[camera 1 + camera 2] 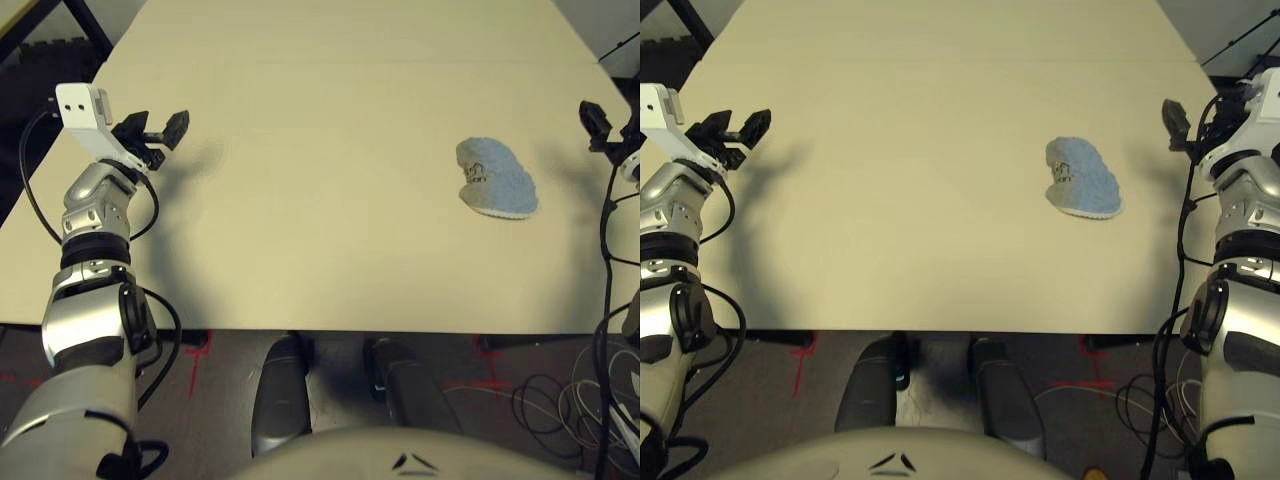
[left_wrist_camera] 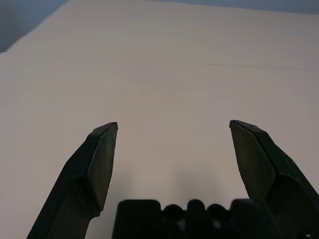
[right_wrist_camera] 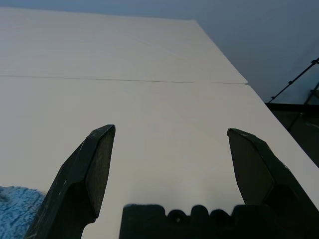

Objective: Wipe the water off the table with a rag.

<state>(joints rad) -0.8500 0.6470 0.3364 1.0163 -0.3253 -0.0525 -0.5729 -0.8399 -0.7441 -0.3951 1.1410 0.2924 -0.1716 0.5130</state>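
The light blue rag (image 1: 495, 178) lies crumpled on the right half of the pale beige table (image 1: 320, 250), its dark printed mark facing up. My right gripper (image 1: 1175, 118) hovers open near the table's right edge, a short way right of the rag and apart from it. In the right wrist view a corner of the rag (image 3: 15, 211) shows beside the open gripper (image 3: 171, 128). My left gripper (image 1: 165, 135) is open over the table's left side, far from the rag, with bare tabletop between its fingers (image 2: 102, 154). The water is out of view.
A thin seam (image 3: 124, 79) crosses the tabletop farther back. The front edge (image 1: 320, 328) runs close to my body. Cables (image 1: 570, 400) lie on the floor at the lower right. A black frame (image 1: 40, 40) stands beyond the table's far left corner.
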